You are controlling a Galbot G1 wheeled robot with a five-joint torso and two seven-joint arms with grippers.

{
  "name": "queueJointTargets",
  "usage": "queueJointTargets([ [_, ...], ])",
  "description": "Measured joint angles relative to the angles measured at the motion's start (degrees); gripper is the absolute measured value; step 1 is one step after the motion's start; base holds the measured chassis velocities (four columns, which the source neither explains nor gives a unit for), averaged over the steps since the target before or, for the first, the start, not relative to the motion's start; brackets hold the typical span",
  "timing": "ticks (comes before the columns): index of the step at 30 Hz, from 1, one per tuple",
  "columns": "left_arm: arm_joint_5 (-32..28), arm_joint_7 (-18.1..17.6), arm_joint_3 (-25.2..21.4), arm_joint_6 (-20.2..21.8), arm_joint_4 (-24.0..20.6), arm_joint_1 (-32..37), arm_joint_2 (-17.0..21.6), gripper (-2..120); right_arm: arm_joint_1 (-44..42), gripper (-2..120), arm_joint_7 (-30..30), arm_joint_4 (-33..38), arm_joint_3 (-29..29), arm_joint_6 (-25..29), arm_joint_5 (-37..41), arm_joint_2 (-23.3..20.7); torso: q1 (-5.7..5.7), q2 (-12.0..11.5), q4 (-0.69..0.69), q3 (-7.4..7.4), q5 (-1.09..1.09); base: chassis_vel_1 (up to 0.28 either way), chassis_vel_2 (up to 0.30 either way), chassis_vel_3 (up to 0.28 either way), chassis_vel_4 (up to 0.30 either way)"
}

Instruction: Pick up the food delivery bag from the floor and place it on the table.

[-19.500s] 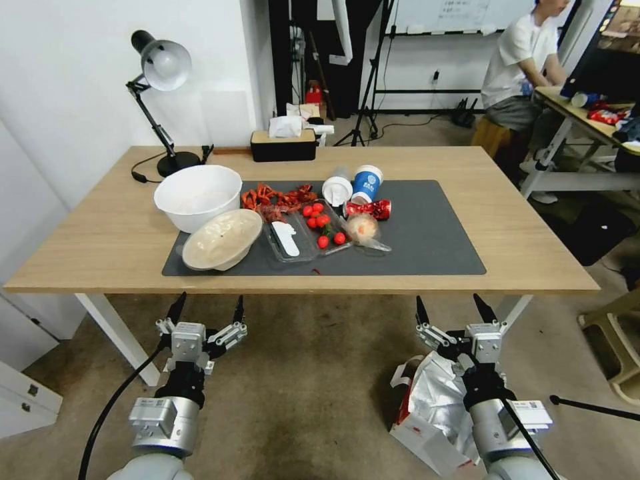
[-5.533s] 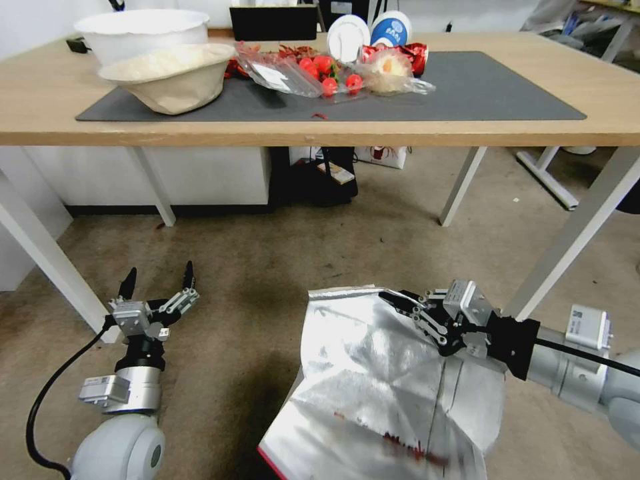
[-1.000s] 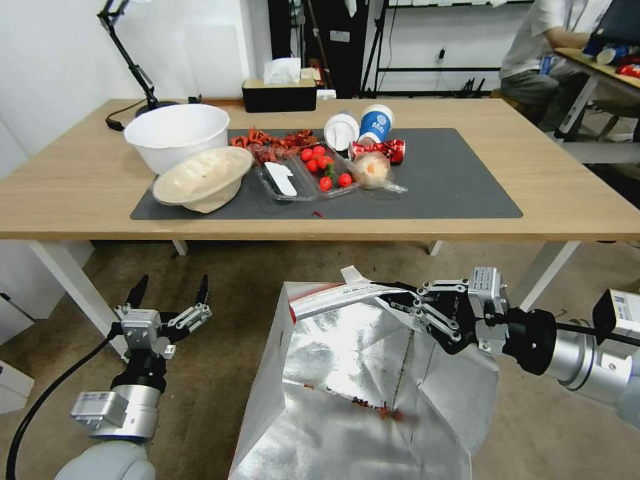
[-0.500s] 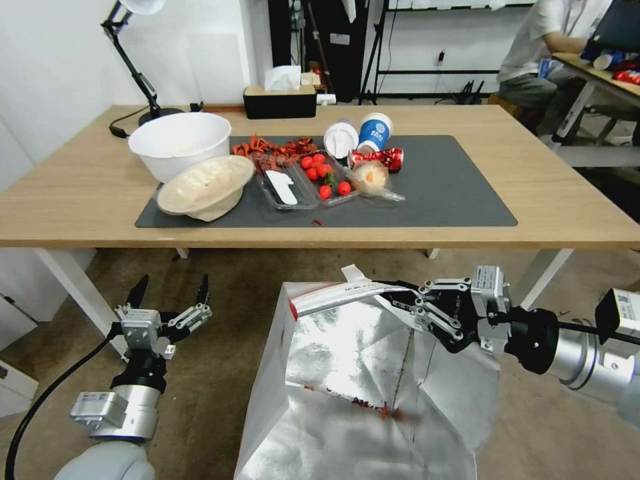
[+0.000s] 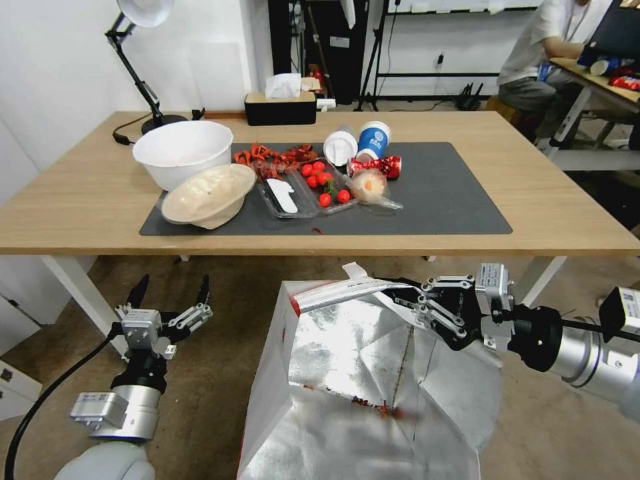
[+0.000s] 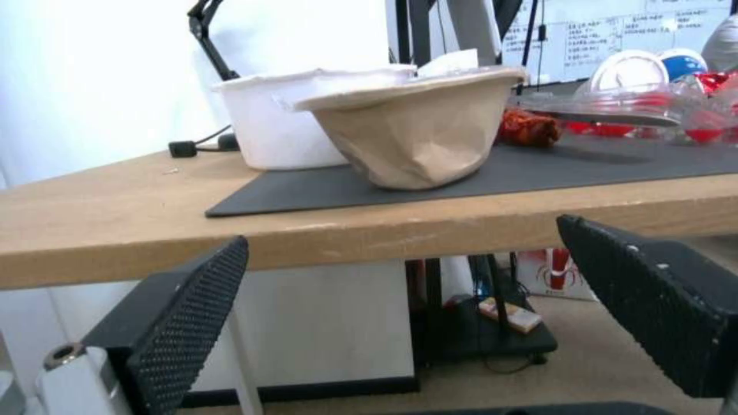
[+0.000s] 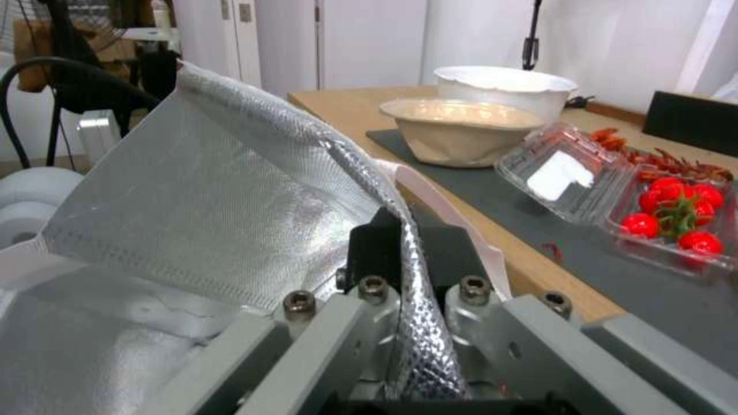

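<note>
Your right gripper (image 5: 390, 293) is clamped on the foil rim of the bag (image 5: 360, 387), held below the table (image 5: 80, 200) edge. Your left gripper (image 5: 170, 293) hangs spread wide, holding nothing.

An office or lab workroom, by the look of it. A light-wood tabletop (image 5: 533, 200) on white metal legs stands on worn carpet (image 5: 220, 373), with a desk lamp (image 5: 140, 40) standing on it. Behind are tripod stands (image 5: 383, 60), dark equipment, and what seems to be a whiteboard (image 6: 615, 34) with writing. A person (image 5: 540, 60) sits at a second desk (image 5: 600, 87).
</note>
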Motion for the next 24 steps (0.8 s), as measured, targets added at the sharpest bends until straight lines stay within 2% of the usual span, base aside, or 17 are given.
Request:
queueJointTargets([
  [24,-0.1,0.1,0.2,-0.6,0.5,-0.4,0.0,100,-0.1,0,-0.1,-0.1,0.5,0.4,0.2,0.8,2.38,5.7,0.00,3.30,0.00,0.000,0.000,0.000,0.000],
])
